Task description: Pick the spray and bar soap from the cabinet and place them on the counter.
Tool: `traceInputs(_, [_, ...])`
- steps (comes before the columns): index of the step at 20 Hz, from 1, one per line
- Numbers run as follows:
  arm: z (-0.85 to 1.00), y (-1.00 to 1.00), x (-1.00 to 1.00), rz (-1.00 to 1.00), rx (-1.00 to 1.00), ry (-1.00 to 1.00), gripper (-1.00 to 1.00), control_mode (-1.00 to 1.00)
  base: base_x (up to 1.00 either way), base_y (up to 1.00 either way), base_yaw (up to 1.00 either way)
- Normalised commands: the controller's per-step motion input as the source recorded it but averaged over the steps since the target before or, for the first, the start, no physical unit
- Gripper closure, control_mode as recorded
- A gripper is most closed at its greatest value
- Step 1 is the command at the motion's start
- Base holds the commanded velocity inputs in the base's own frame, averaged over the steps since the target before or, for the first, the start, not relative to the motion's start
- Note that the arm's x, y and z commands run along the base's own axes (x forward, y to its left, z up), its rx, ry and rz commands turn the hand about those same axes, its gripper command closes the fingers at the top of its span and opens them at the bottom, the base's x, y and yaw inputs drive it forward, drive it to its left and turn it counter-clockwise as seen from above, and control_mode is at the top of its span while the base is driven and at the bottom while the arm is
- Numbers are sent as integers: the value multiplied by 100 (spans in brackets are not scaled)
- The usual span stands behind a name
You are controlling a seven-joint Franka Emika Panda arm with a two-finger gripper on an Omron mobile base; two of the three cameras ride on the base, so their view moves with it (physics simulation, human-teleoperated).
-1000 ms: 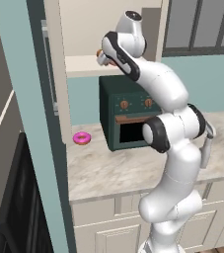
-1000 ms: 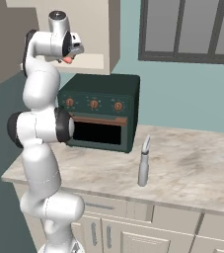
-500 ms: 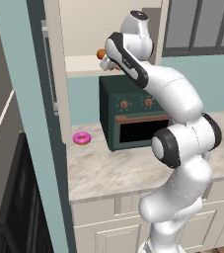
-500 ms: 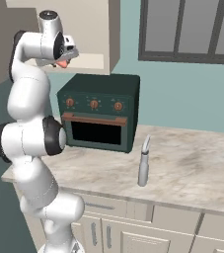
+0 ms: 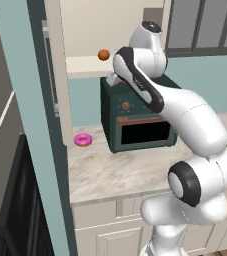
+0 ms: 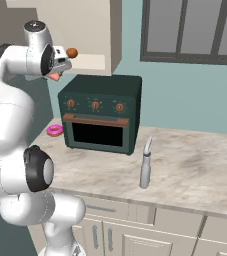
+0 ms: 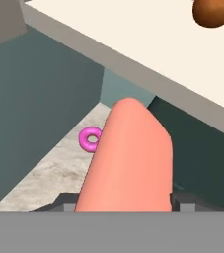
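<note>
The salmon-pink bar soap (image 7: 128,158) stands between my fingers, and my gripper (image 7: 123,202) is shut on it. In the right base view the gripper (image 6: 59,67) hangs just below the front edge of the cabinet (image 6: 92,30) shelf, with the bar soap (image 6: 54,76) poking out beneath it. The hand (image 5: 112,79) sits in front of the cabinet shelf (image 5: 82,65), above the oven's left corner. The grey spray (image 6: 146,165) stands upright on the beige counter (image 6: 195,165), right of the oven. Below the held soap lies the counter (image 7: 59,163).
A dark-green oven (image 6: 102,112) stands on the counter under the cabinet. A pink donut (image 5: 83,140) lies left of it. A small orange-brown ball (image 5: 103,54) rests on the cabinet shelf. The open cabinet door (image 5: 55,75) juts out at the left.
My hand has drawn back out of the cabinet and dropped lower with the bar soap in its grip. The spray, donut and ball have stayed put.
</note>
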Motion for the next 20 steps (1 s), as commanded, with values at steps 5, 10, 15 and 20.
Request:
traceInputs(5, [-31, 0, -85, 0, 0, 0, 100, -100, 0, 0, 0])
traceInputs(10, [-36, 0, -75, 0, 0, 0, 100, -100, 0, 0, 0])
traceInputs(15, [-39, 0, -67, 0, 0, 0, 100, -100, 0, 0, 0])
traceInputs(20, [-41, 0, -51, 0, 0, 3, 100, -100, 0, 0, 0])
